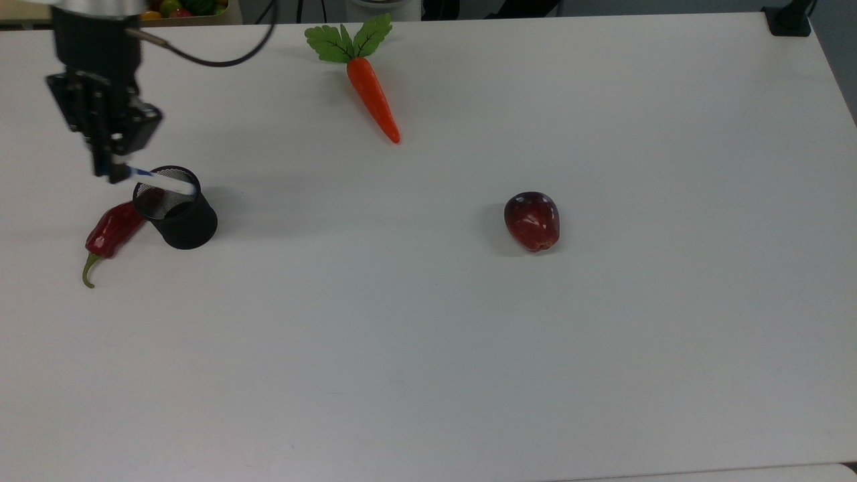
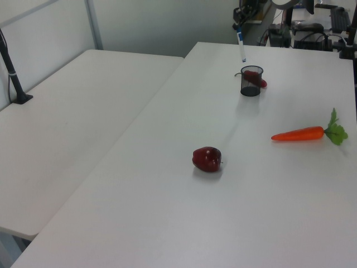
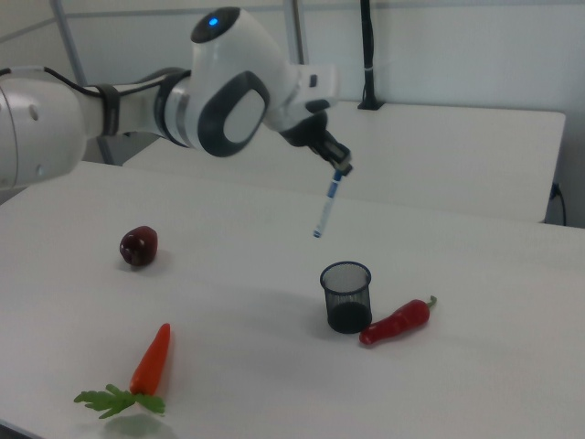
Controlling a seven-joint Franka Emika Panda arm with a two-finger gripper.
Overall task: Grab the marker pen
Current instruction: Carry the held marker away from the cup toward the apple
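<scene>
My gripper [image 3: 340,167] is shut on the blue-capped top end of the marker pen [image 3: 325,207], a slim white barrel with a blue mark. The pen hangs slightly tilted in the air, its lower tip a little above the rim of the black mesh cup [image 3: 346,297]. In the top view the gripper [image 1: 111,171] is at the far left, with the marker pen [image 1: 164,181] pointing across the cup [image 1: 177,215]. In the left view the marker pen [image 2: 241,48] hangs above the cup [image 2: 251,81] at the far end of the table.
A red chili [image 1: 111,231] lies against the cup on the top view's left. A carrot [image 1: 373,100] with green leaves lies at the far edge. A dark red apple [image 1: 532,221] sits right of centre on the white table [image 1: 428,368].
</scene>
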